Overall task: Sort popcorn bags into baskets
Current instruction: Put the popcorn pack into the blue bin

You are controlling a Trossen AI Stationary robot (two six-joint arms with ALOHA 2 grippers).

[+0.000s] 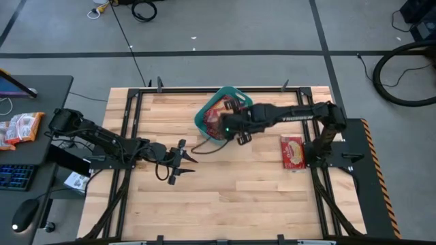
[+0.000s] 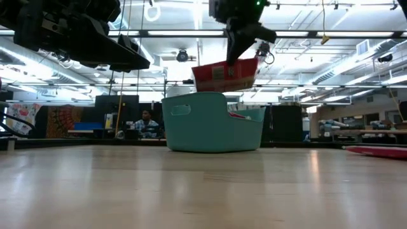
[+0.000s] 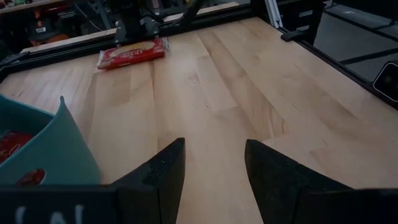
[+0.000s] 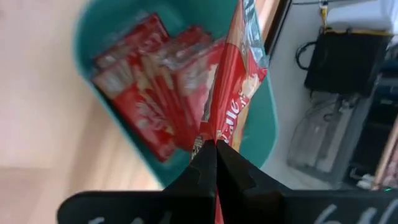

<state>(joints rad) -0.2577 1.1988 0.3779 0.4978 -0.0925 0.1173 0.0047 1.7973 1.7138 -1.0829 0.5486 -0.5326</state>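
My right gripper (image 4: 215,146) is above the teal basket (image 1: 204,116), shut on a red popcorn bag (image 2: 226,75) that hangs over the basket (image 2: 210,124). Several red bags (image 4: 146,81) lie inside the basket (image 4: 99,37). One more red bag (image 1: 293,151) lies flat on the table beside the right arm's base; the left wrist view shows this bag (image 3: 132,52) too. My left gripper (image 1: 182,162) waits open over bare table, left of and nearer than the basket, holding nothing; its fingers (image 3: 214,168) point toward the table's right side. My right gripper pinches the popcorn bag by one edge (image 4: 217,134) between its two fingers, coming from above and pointing down. The bag hangs below the fingers, lifted clear, tilted, its lower edge (image 2: 222,86) just above the basket's rim.
The wooden table (image 1: 238,197) has bare room across its near half. A dark cable (image 1: 204,146) curves in the air near the basket. A desk with a keyboard and more packets (image 1: 20,129) stands left of the table. One person sits in the room beyond (image 2: 146,121).
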